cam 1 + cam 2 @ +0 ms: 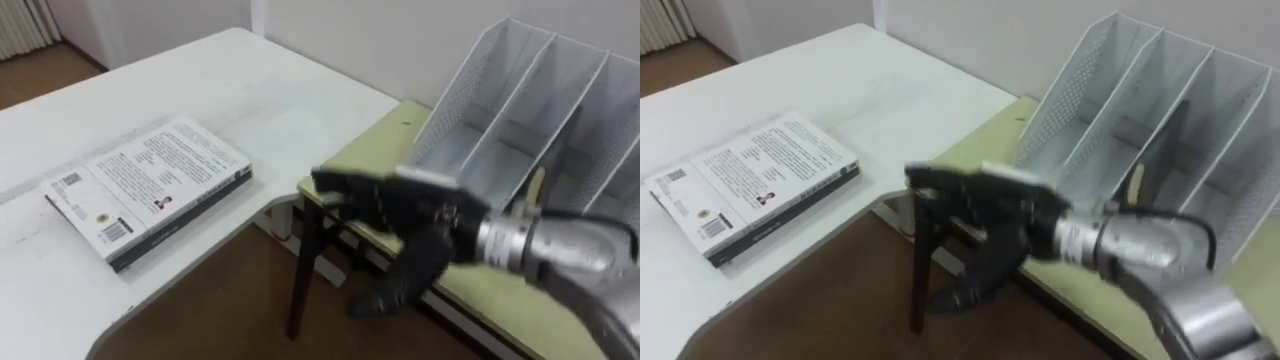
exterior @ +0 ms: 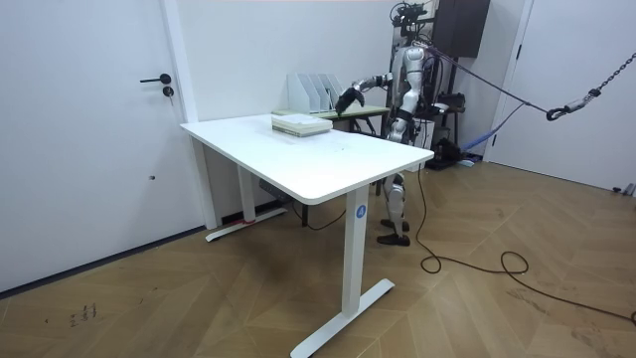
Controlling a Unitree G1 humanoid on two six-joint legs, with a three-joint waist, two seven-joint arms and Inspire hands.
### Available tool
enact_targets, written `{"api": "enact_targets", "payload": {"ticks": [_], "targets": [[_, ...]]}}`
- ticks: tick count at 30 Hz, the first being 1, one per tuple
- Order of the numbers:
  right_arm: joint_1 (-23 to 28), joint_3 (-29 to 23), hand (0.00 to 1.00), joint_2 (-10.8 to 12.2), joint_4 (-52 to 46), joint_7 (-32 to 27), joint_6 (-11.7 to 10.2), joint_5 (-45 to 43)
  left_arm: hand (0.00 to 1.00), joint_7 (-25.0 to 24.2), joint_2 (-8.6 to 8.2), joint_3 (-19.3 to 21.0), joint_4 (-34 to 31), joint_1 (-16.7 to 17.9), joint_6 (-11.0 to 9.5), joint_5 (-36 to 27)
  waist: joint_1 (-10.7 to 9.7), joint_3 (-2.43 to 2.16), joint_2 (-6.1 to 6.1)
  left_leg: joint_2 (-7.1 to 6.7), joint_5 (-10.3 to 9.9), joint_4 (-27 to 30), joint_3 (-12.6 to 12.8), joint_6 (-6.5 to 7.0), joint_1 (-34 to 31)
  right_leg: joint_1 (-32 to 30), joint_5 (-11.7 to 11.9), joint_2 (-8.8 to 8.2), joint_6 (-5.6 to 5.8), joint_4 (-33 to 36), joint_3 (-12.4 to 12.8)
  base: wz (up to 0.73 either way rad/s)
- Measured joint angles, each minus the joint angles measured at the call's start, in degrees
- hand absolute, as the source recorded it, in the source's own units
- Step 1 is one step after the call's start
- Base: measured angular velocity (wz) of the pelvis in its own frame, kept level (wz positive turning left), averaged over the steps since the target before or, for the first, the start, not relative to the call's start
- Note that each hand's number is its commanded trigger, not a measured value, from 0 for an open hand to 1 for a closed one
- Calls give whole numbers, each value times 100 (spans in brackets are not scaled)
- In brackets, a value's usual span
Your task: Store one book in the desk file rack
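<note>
- White worktop [image 1: 300, 110] near a corner of the room carries the book [image 1: 150, 185], flat, cover up, near its edge.
- Right robot hand [image 1: 400, 225] reaches toward the book with relaxed fingers, grasping nothing.
- Mesh file rack [image 1: 540, 110] stands upright on the green side table [image 1: 375, 150], well apart from the book, slots free but for a thin tan item in one.

The book [image 1: 150, 190] cover carries printed lines and a barcode, too small to read.

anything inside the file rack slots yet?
No book: the slots of the rack that show look empty but for a thin tan item in one. The book lies flat on the white table. The right hand, open, covers the slots' lower front, so that part cannot be seen.
</note>
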Motion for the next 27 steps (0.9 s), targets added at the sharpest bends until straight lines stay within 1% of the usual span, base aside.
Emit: {"api": "enact_targets", "payload": {"ticks": [1,2,3,4,5,6,7,8,9,10,11,12,13,14,15,16,17,18,20,22,24,25,27], "targets": [[266,77,0,90,326,167,-12,-316,0,5,-1,-95,46,-53,-5,-78,8,27,37,0,-2,1,14,4,-4,-2,3,-3,5,0,-8,0],[385,134,0,117,530,196,-11,-471,0,8,0,-171,54,-63,-15,-121,9,29,52,-1,-6,2,15,9,-3,1,4,-6,6,3,-14,3],[632,203,0,141,928,225,8,-738,0,29,2,-312,93,-102,-63,-225,25,46,95,-1,-9,3,9,15,-5,2,5,-10,8,12,-14,0],[865,172,0,200,1299,241,11,-1034,0,62,-10,-319,118,-96,-118,-226,26,46,130,-1,-12,0,17,19,-33,-4,6,-11,10,12,-12,0],[969,152,0,233,1459,232,11,-1207,0,83,-14,-313,135,-90,-141,-223,23,40,146,0,-12,-5,19,18,-35,-8,6,-9,10,11,-8,0],[1162,22,0,353,1851,193,12,-1405,0,162,-33,-313,134,-57,-163,-227,-50,21,181,2,-12,-26,20,18,-43,-8,6,-9,10,11,-15,0],[1257,-92,0,430,2059,140,13,-1443,0,205,-53,-307,131,-36,-167,-226,-73,5,199,2,-12,-37,26,18,-41,-8,6,-10,11,11,-17,0],[1394,-321,0,643,2543,-20,-33,-1565,0,297,-92,-293,143,23,-185,-225,-109,-37,246,0,-12,-46,33,18,-23,5,5,-9,12,4,-14,0],[1453,-574,0,897,3183,-256,-113,-1629,0,398,-138,-300,131,68,-203,-239,-216,-70,276,-2,-12,-42,37,18,3,38,3,-9,13,0,-16,0],[1485,-698,0,1008,3484,-392,-142,-1659,0,441,-166,-300,126,130,-237,-251,-269,-74,296,-5,-12,-35,36,18,21,61,2,-10,14,-9,-16,0],[1584,-913,0,1189,3987,-659,-205,-1668,0,503,-220,-299,122,152,-291,-299,-305,-85,322,-13,-12,-40,42,18,53,109,0,-10,17,-46,-15,0],[1712,-1058,0,1298,4392,-900,-268,-1572,0,555,-269,-288,132,192,-309,-341,-331,-106,328,-15,-11,-48,56,19,66,136,-1,-8,19,-88,-8,0],[1775,-1158,0,1348,4577,-1019,-303,-1517,0,567,-286,-267,131,215,-318,-332,-338,-101,322,-16,-11,-47,62,19,72,146,-1,-8,20,-97,-6,-4],[1835,-1438,0,1467,4921,-1245,-401,-1329,0,591,-311,-212,127,268,-381,-329,-369,-97,340,-13,-11,-44,82,19,77,146,-3,-5,23,-98,5,-6],[1818,-1645,0,1586,5276,-1449,-548,-1201,0,650,-347,-126,133,357,-432,-329,-399,-90,342,-6,-10,-42,121,18,108,149,-3,1,23,-103,23,-8],[1808,-1709,0,1632,5455,-1541,-635,-1136,0,674,-373,-60,133,377,-442,-319,-422,-76,357,-2,-10,-44,137,18,131,168,-3,3,23,-114,28,-4],[1802,-1874,0,1730,5761,-1705,-742,-1070,0,686,-424,90,130,446,-457,-299,-442,-67,362,0,-10,-48,170,18,175,214,-6,4,28,-176,17,3],[1796,-1999,0,1796,6001,-1837,-802,-977,0,698,-453,190,129,457,-467,-237,-456,-70,373,2,-11,-57,196,17,200,226,-8,6,33,-191,18,5],[1806,-2088,0,1849,6275,-2055,-890,-888,0,726,-502,344,142,524,-461,-174,-449,-58,389,-1,-11,-103,205,18,239,236,-7,8,34,-196,31,-2],[1793,-2155,0,1870,6393,-2262,-900,-885,0,793,-549,494,131,572,-445,-142,-455,-56,412,-9,-12,-119,193,18,274,274,-9,11,40,-217,45,-2],[1795,-2228,0,1885,6476,-2545,-922,-886,0,839,-573,647,124,594,-401,46,-475,-52,440,-21,-12,-148,176,18,319,334,-3,16,56,-273,45,4],[1796,-2260,0,1896,6498,-2621,-942,-886,0,850,-575,669,124,597,-400,83,-480,-43,449,-24,-12,-153,172,18,337,363,0,19,60,-286,45,5],[1797,-2300,0,1935,6593,-2897,-1008,-864,0,961,-579,705,127,605,-399,101,-560,-43,477,-36,-12,-167,182,19,371,430,-2,19,74,-300,29,8]]}}
